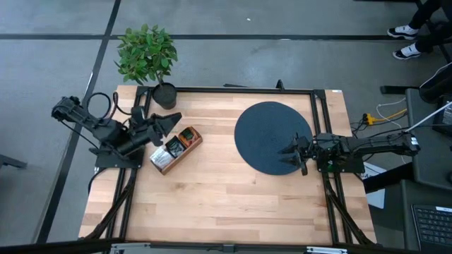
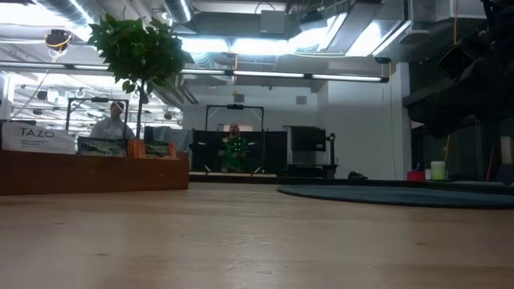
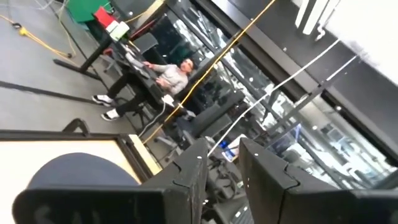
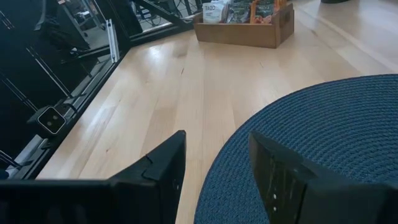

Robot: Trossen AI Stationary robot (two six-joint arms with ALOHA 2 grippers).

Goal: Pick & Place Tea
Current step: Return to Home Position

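Smooth satin wood tbl (image 1: 212, 197) w/ matt woven blue mat (image 1: 265, 134)

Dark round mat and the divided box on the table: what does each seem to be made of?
The mat looks like woven or braided fabric, matte blue-black; curved ribbed rows show in the right wrist view. The box appears to be wood, mid-brown with little sheen, built from flat boards.

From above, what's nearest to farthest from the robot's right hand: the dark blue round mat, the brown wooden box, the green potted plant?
1. Dark blue round mat: under the right hand.
2. Brown wooden box: on the left side.
3. Green potted plant: far left corner of the table.
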